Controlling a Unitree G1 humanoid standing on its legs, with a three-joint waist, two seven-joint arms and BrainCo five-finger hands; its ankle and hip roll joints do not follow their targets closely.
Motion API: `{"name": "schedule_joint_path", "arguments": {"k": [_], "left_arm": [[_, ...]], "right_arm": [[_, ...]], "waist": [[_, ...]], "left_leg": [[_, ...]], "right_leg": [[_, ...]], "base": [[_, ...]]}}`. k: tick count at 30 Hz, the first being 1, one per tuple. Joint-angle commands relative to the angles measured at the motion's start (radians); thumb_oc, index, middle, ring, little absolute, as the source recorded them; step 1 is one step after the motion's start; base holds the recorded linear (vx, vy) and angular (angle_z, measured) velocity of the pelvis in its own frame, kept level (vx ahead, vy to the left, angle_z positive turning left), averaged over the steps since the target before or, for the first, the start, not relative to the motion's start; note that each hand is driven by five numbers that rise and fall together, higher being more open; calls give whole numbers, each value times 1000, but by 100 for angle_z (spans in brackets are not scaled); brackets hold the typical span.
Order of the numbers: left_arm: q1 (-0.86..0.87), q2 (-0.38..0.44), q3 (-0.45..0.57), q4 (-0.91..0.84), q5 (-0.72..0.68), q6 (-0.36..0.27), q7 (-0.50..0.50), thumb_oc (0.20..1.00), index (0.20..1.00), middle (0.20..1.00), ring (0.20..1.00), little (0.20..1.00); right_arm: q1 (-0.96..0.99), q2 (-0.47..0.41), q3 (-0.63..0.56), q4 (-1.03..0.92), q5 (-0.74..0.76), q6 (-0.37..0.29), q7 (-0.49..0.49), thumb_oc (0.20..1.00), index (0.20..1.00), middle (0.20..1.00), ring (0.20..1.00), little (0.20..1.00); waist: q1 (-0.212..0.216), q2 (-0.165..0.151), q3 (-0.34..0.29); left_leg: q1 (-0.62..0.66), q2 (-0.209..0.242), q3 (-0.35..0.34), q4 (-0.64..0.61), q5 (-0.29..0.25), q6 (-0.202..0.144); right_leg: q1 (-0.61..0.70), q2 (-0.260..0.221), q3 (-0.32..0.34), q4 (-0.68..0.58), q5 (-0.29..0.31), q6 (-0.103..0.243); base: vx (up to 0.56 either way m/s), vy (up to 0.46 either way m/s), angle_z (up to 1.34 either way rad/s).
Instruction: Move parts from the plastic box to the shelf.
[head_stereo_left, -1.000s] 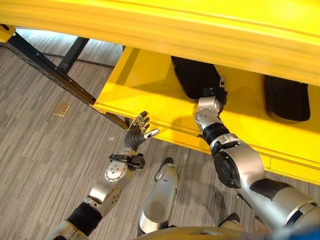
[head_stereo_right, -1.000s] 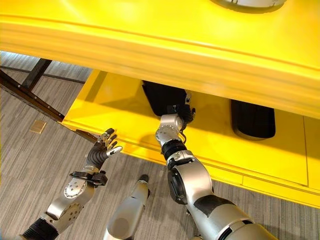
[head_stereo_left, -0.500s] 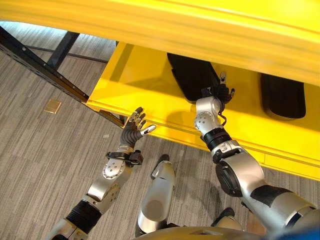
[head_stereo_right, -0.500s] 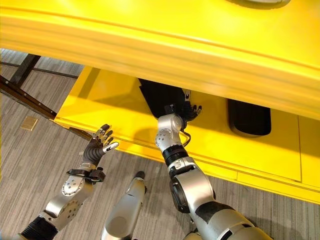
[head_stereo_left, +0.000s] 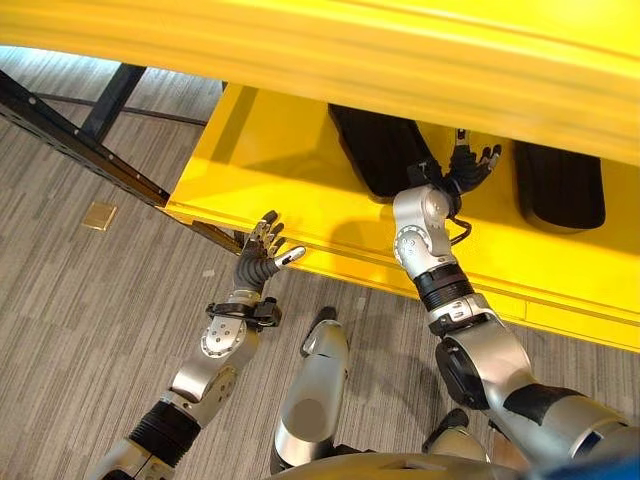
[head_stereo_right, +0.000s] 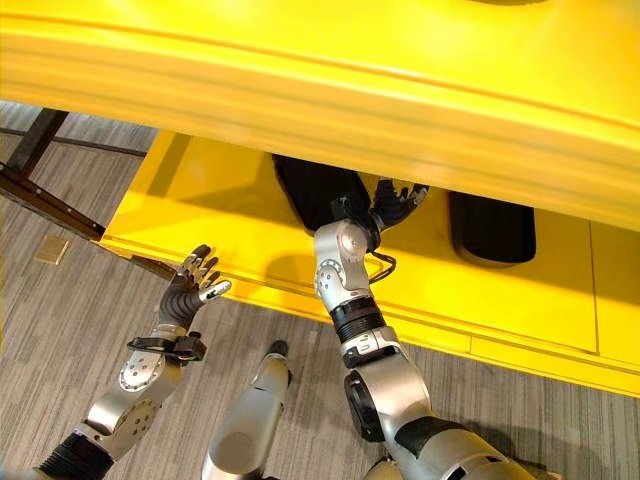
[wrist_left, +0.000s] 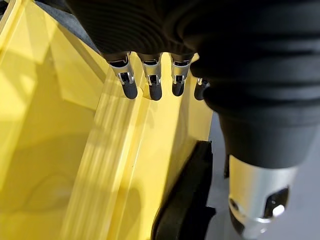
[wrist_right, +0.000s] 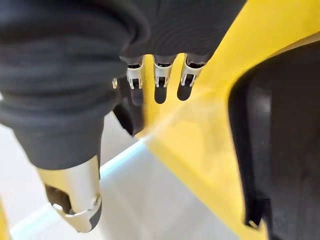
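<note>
The right robot hand (head_stereo_left: 468, 168) reaches into the lower level of the yellow shelf (head_stereo_left: 290, 180), under the overhanging upper level. It sits between two black parts lying on that level: one part (head_stereo_left: 378, 150) just to its left, the other part (head_stereo_left: 560, 186) a little to its right. Its fingers are spread and relaxed and hold nothing; the right wrist view shows them straight, with the yellow surface and a dark part beyond them. The hand looks lifted clear of the left part rather than resting on it, though whether a fingertip brushes it cannot be told.

The left robot hand (head_stereo_left: 260, 252) hovers released, fingers fanned, just before the near edge of the shelf and over the grey floor (head_stereo_left: 90, 300), carrying nothing.

Both parts seen here lie flat on the shelf, so a placement looks finished and the step in hand is probably the release and withdrawal. The plastic box cannot be placed from these views. The next move likely calls for drawing the right arm back out beneath the upper level without catching either part, then turning toward the box for another.
</note>
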Motion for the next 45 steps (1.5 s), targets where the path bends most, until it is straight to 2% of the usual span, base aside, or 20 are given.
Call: {"name": "schedule_joint_path", "arguments": {"k": [1,3,5,10,11,12,15,16,18,21,22,23,24,27,30,31,34,35,36,45], "left_arm": [[-47,9,33,-63,47,-59,4,1000,1000,1000,1000,1000],[-48,7,33,-63,60,-57,2,1000,1000,1000,1000,1000],[-56,7,30,-59,78,-60,-7,1000,1000,1000,1000,1000],[-55,2,33,-50,88,-57,-15,1000,1000,1000,1000,1000],[-52,-1,42,-45,89,-59,-19,1000,1000,1000,1000,1000],[-48,0,50,-44,93,-59,-26,1000,1000,1000,1000,1000],[-33,3,69,-48,97,-62,-34,1000,1000,1000,1000,1000],[-14,4,92,-49,96,-67,-54,1000,1000,1000,1000,1000],[8,6,113,-49,96,-65,-74,1000,1000,1000,1000,1000],[38,15,139,-48,89,-64,-115,1000,1000,1000,1000,1000],[56,20,149,-46,85,-63,-146,1000,1000,1000,1000,1000],[66,28,156,-47,89,-61,-169,1000,1000,1000,1000,1000],[65,28,155,-47,89,-61,-170,1000,1000,1000,1000,1000],[65,28,148,-51,86,-55,-192,1000,1000,1000,1000,1000],[75,28,146,-59,84,-47,-217,1000,1000,1000,1000,1000],[83,31,150,-62,82,-47,-227,1000,1000,1000,1000,1000],[95,36,157,-62,77,-45,-238,1000,1000,1000,1000,1000],[97,43,155,-64,79,-44,-246,1000,1000,1000,1000,1000],[89,60,142,-75,72,-44,-258,1000,1000,1000,1000,1000],[74,59,138,-86,72,-43,-247,1000,1000,1000,1000,1000]], "right_arm": [[33,7,-31,-100,-131,7,-15,1000,1000,1000,1000,1000],[41,-2,0,-163,-202,38,-17,1000,1000,1000,1000,1000],[53,-29,67,-190,-271,95,40,1000,1000,1000,1000,1000],[81,-40,134,-200,-248,108,126,1000,1000,1000,1000,1000],[103,-45,172,-221,-202,94,199,1000,1000,1000,1000,1000],[119,-86,210,-237,-242,136,237,1000,1000,1000,1000,1000],[145,-116,237,-262,-220,125,305,1000,1000,1000,1000,1000],[185,-187,279,-294,-240,157,380,1000,1000,1000,1000,1000],[222,-261,297,-327,-242,173,452,1000,1000,1000,1000,1000],[295,-385,299,-396,-264,183,538,1000,1000,1000,1000,1000],[331,-468,277,-446,-269,175,586,1000,1000,1000,1000,1000],[352,-565,249,-491,-336,189,599,1000,1000,1000,1000,1000],[353,-566,248,-492,-336,189,599,1000,1000,1000,1000,1000],[370,-661,206,-551,-340,183,632,1000,1000,1000,1000,1000],[359,-779,165,-596,-379,181,659,1000,1000,1000,1000,1000],[317,-870,167,-623,-400,178,683,1000,1000,1000,1000,1000],[251,-971,193,-643,-427,181,713,1000,1000,1000,1000,1000],[209,-1010,223,-634,-466,194,715,1000,1000,1000,1000,1000],[-36,-1145,448,-572,-616,232,751,1000,1000,1000,1000,1000],[-410,-1128,817,-373,-755,283,823,1000,1000,1000,1000,1000]], "waist": [[13,23,24],[11,22,28],[8,18,31],[1,10,33],[-6,3,35],[-12,0,36],[-24,-8,37],[-40,-20,34],[-53,-31,28],[-77,-48,16],[-90,-55,15],[-104,-61,9],[-105,-61,6],[-129,-67,2],[-153,-69,5],[-166,-72,7],[-180,-78,7],[-180,-76,12],[-183,-76,25],[-157,-69,55]], "left_leg": [[62,31,37,-145,100,43],[61,32,36,-145,105,42],[65,34,40,-153,112,41],[68,38,48,-161,117,38],[71,42,56,-163,119,37],[73,46,59,-162,119,36],[78,52,65,-158,116,35],[84,59,72,-155,112,32],[90,66,78,-154,108,28],[95,75,85,-153,109,25],[100,82,86,-135,95,22],[103,86,88,-117,85,20],[101,85,87,-122,91,21],[95,89,93,-90,77,18],[83,103,103,-30,45,15],[76,116,111,6,27,14],[63,128,123,41,13,15],[55,134,124,67,-3,16],[0,135,132,131,-24,16],[-92,111,135,174,-24,23]], "right_leg": [[-70,1,33,225,-27,-13],[-70,2,32,225,-26,-13],[-74,3,34,224,-22,-14],[-80,5,41,221,-20,-16],[-83,7,48,221,-20,-16],[-86,9,52,224,-21,-17],[-90,10,62,228,-22,-18],[-94,12,72,233,-24,-18],[-96,15,80,234,-25,-18],[-100,19,92,236,-25,-17],[-100,20,102,250,-36,-18],[-103,22,111,264,-45,-19],[-104,22,110,260,-41,-19],[-124,22,127,292,-53,-22],[-157,29,163,344,-83,-30],[-188,34,193,380,-95,-34],[-226,40,226,406,-104,-39],[-242,43,239,429,-115,-41],[-318,45,271,484,-127,-50],[-406,37,283,528,-126,-61]], "base": [[-1,-9,-3],[1,-10,-2],[0,0,0],[0,2,-1],[-2,17,-4],[3,19,-6],[-1,8,-11],[-3,16,-7],[-3,5,-17],[-6,-4,-23],[-15,-13,-28],[-19,0,-26],[-24,-1,-25],[-38,17,-14],[-62,32,-20],[-89,46,-30],[-76,30,-50],[-173,22,-38],[-186,27,-51],[-67,4,-3]]}}
